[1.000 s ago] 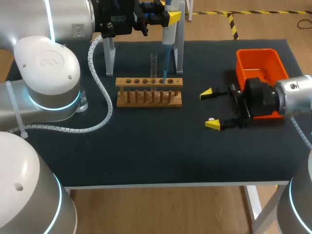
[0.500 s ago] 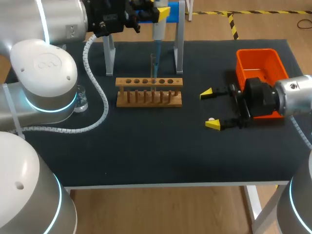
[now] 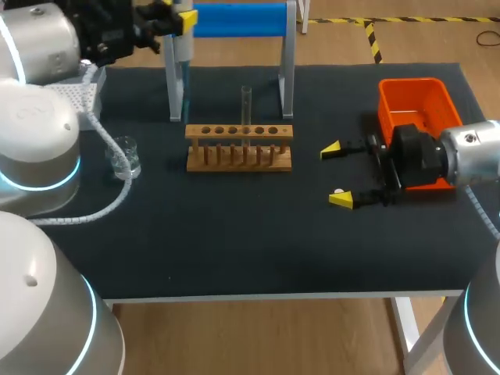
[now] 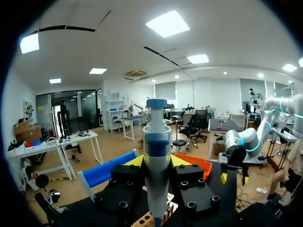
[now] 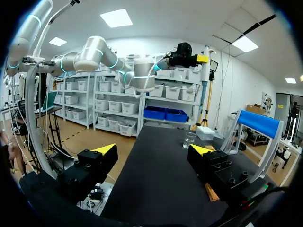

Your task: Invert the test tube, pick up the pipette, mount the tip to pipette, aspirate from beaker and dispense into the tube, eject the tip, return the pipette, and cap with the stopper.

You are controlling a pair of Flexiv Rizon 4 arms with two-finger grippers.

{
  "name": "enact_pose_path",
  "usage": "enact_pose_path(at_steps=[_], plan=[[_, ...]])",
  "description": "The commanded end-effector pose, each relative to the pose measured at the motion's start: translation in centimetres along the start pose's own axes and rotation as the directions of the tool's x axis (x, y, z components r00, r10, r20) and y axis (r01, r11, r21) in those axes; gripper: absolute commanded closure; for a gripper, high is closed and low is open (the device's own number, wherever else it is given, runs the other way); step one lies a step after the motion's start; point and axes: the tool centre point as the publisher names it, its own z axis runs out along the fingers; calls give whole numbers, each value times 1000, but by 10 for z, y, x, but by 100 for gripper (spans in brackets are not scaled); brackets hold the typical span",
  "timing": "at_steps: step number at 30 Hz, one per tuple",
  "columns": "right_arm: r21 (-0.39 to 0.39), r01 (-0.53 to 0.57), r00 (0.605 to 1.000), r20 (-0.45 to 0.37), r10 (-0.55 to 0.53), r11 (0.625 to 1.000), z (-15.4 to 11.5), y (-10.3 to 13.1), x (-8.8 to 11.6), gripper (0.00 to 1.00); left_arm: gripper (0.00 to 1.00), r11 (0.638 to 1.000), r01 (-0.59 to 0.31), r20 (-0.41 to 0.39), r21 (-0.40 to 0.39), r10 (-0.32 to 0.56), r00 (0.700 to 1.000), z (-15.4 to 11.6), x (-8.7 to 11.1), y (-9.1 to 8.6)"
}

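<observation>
At the back left, my left gripper [image 3: 181,19] is shut on the white and blue pipette [image 3: 182,48], which hangs upright beside the left leg of the blue-topped stand [image 3: 234,19]. In the left wrist view the pipette [image 4: 157,156] rises between my yellow fingers [image 4: 134,161]. A clear test tube [image 3: 246,104] stands in the wooden rack [image 3: 238,148]. The glass beaker [image 3: 123,156] sits left of the rack. My right gripper [image 3: 336,173] lies open right of the rack, holding nothing, with a small white piece [image 3: 338,191] by its near finger.
An orange bin [image 3: 414,98] stands at the back right behind my right wrist. A white perforated box [image 3: 76,94] sits under my left arm. In the right wrist view the beaker [image 5: 189,139] and blue stand [image 5: 258,124] lie ahead of the open gripper [image 5: 154,151].
My left arm has swung left with the pipette, from above the test tube to the stand's left leg. The right arm has stayed still.
</observation>
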Motion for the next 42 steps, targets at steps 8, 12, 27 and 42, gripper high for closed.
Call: enact_pose_path(at_steps=[8,12,27,42], plan=[[1,0,1000,1,0,1000,-1,1,1,0,100,1000,12,83,18,-13,996,-74,-35,27],[1,0,1000,1,0,1000,-1,1,1,0,100,999,17,102,31,-20,995,-84,-46,35],[1,0,1000,1,0,1000,-1,1,1,0,100,996,9,145,89,-21,989,-96,-80,68],[1,0,1000,1,0,1000,-1,1,1,0,100,993,-42,161,110,24,987,-89,-97,76]])
